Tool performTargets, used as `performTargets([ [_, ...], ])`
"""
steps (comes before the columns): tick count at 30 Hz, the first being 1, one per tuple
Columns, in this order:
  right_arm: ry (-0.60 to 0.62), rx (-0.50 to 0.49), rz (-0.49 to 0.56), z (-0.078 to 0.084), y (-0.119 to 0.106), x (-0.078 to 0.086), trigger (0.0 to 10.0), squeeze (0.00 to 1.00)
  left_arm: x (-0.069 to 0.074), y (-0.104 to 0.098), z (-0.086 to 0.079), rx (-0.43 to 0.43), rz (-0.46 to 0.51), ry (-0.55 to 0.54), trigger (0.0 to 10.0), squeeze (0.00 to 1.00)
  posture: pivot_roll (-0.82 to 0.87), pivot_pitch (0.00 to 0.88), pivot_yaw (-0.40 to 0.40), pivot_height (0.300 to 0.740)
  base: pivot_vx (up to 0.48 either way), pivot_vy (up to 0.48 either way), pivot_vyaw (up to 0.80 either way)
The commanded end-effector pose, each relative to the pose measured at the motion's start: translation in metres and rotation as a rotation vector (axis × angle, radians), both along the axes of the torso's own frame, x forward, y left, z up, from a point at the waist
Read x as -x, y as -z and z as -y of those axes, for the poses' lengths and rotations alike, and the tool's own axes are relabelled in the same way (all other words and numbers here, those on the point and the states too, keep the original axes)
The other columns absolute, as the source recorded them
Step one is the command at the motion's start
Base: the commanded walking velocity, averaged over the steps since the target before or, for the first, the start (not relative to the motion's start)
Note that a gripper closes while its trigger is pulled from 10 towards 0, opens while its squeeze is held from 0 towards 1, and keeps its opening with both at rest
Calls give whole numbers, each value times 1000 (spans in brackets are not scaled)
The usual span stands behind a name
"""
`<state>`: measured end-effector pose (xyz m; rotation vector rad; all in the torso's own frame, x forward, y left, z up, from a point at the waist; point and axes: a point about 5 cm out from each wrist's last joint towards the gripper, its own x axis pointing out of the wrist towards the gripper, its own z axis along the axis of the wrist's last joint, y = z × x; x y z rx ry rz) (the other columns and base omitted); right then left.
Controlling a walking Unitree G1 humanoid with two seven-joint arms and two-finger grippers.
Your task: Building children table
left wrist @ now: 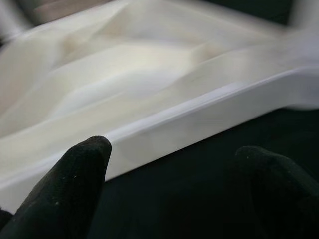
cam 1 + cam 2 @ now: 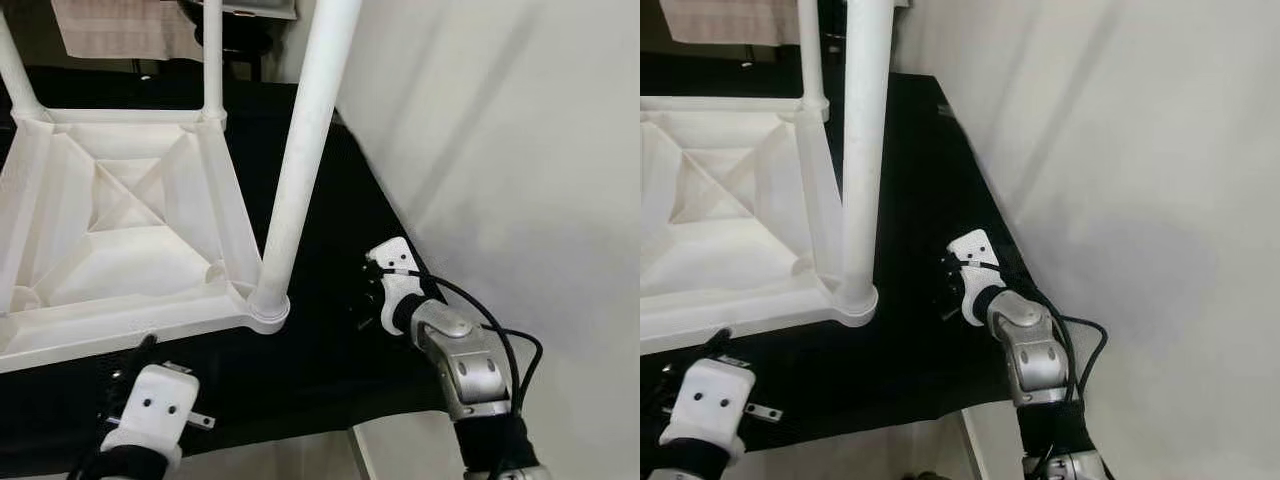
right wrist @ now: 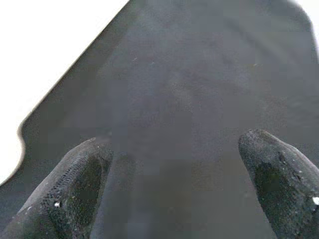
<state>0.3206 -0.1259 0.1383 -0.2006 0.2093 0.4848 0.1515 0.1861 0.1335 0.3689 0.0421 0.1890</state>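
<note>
Left eye view is showing the white table [image 2: 120, 240] lying upside down on the black mat [image 2: 330, 200], legs pointing up, while the left gripper [image 1: 169, 199] is hovering, fingers [image 1: 75, 184] spread, near its near edge, and the right gripper [image 3: 174, 189], fingers spread, is hanging over the mat right of the near leg [image 2: 300, 160].

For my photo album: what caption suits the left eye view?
Upturned white table on a black mat, three legs standing up, open right tool beside it.
</note>
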Motion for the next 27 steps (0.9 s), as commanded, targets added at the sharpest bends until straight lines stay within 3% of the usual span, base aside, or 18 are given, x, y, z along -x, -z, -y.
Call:
performTargets([
  [1,25,46,31,3,-3,-7,10000,188,1,8,-10,22,-35,-80,10000,0,20,20,-185,740,0,480,0],
  [3,30,63,60,1,-8,-14,10000,133,0,7,-20,14,-29,-137,10000,0,22,15,-180,740,0,480,0],
  [9,38,42,86,-10,-12,-18,10000,118,-2,3,-27,-13,-12,-167,10000,0,27,10,-171,740,0,480,0],
  [13,-1,18,101,-30,-13,-16,10000,106,-7,-4,-37,-32,19,-194,10000,0,30,7,-168,740,0,480,0],
  [21,-3,25,112,-33,-12,-17,10000,75,-7,-7,-41,-30,41,-207,10000,0,30,9,-163,740,0,478,0],
  [23,3,35,115,-33,-10,-19,10000,0,-7,-7,-37,-21,42,-171,10000,0,33,10,-160,740,0,0,0],
  [27,47,78,127,-23,-10,-26,10000,0,-9,-7,-28,1,41,-112,10000,0,31,10,-158,740,0,0,0],
])
